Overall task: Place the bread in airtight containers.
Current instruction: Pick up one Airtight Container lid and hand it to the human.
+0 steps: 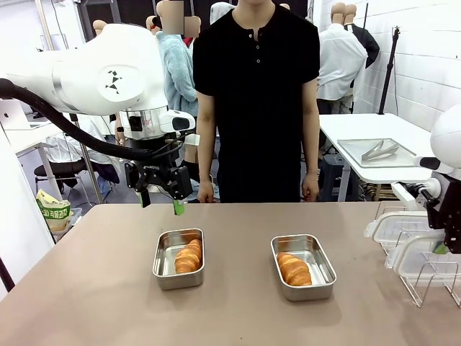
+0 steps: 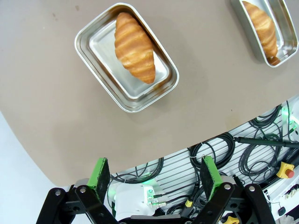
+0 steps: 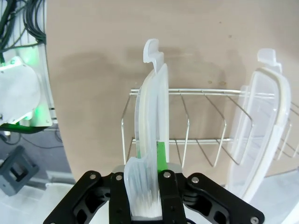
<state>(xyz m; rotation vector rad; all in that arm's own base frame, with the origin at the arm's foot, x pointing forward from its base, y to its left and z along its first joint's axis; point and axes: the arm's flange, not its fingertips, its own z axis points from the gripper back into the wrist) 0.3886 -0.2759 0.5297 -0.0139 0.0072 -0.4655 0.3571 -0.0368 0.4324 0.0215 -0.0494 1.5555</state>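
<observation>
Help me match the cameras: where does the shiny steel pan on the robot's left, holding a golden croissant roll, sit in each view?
Front view: the shiny steel pan, left of centre.
Left wrist view: upper middle.
Right wrist view: faces a clear plastic lid in the wire rack instead.
Shared landmark: the tan tabletop.

- Left small rectangular shiny steel pan (image 1: pixel 166 259), lidless, mid-table, holds one golden-brown ridged croissant-like roll (image 1: pixel 189 256) (glossy, lying lengthwise near to far).
- Right matching steel pan (image 1: pixel 320 263), also lidless, holds another roll (image 1: pixel 293 269), slightly angled.
- Two clear plastic snap-on lids (image 1: pixel 398 229) stand on edge at the table's right.
</observation>
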